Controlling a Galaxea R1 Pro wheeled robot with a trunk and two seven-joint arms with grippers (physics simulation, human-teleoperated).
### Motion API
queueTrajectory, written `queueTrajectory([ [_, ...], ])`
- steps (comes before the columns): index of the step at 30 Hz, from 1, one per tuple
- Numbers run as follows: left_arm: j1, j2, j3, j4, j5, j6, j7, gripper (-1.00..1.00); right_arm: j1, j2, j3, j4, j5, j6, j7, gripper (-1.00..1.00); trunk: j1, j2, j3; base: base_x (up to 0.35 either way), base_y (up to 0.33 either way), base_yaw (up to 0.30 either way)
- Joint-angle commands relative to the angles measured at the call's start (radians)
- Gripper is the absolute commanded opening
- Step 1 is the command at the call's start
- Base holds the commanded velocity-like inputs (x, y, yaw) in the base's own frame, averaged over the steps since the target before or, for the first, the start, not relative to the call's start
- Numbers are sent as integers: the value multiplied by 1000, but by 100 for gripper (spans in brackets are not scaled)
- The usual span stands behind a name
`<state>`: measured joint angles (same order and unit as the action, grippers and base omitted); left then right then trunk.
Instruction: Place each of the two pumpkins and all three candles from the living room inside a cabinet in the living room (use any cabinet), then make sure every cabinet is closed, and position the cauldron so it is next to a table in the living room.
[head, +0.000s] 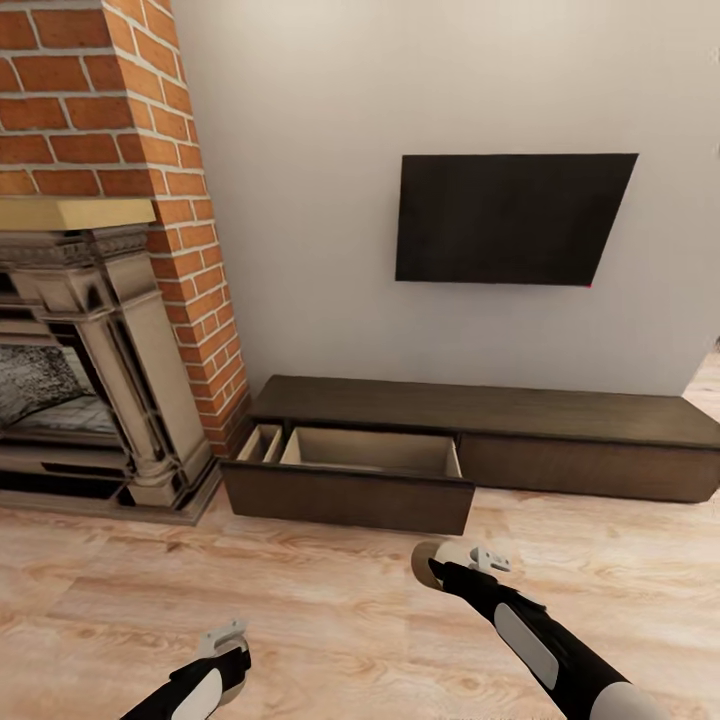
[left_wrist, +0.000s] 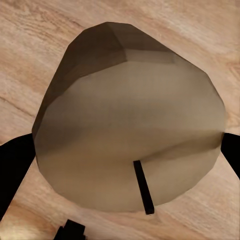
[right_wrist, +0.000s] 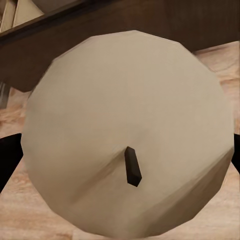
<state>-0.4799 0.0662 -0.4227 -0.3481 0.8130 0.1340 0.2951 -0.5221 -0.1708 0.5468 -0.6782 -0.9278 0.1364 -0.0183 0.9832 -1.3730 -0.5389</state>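
I've a candle (right_wrist: 127, 135) clamped in my right gripper (head: 462, 562), another candle (left_wrist: 130, 125) in my left gripper (head: 225, 640); could clip the open drawer (head: 350, 495) front.

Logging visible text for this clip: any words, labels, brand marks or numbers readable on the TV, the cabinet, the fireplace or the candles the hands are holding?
None readable in any view.
TV: blank black screen, no logo.
Cabinet: plain dark wood, open drawer unmarked.
Fireplace: carved surround and brick, no lettering.
Candle in the left hand: bare wax with a wick.
Candle in the right hand: the same, unlabelled.
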Motion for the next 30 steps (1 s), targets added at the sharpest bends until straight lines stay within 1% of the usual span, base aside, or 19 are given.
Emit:
queueTrajectory([
  [1, 0, 1, -8, -3, 6, 4, 8, -100, -1, -1, 4, -1, -6, 2, -2, -100, 0, -1, -1, 0, 307, -65],
  [7, 0, 1, -8, -3, 6, 4, 8, -100, -1, -1, 4, -2, -6, 9, -3, -100, 0, -1, -1, 27, 304, -16],
  [13, 0, 1, -9, -3, 6, 4, 8, -100, -1, -1, 4, -2, -6, 4, -2, -100, 0, -1, -1, 227, 177, 0],
  [19, 0, 1, -9, -3, 6, 4, 8, -100, -1, -1, 4, -1, -6, 3, -2, -100, 0, -1, -1, 321, 65, 0],
  [30, 0, 1, -10, -3, 6, 4, 8, -100, -1, -1, 4, -1, -6, 6, -4, -100, 0, -1, -1, 333, 2, 0],
])
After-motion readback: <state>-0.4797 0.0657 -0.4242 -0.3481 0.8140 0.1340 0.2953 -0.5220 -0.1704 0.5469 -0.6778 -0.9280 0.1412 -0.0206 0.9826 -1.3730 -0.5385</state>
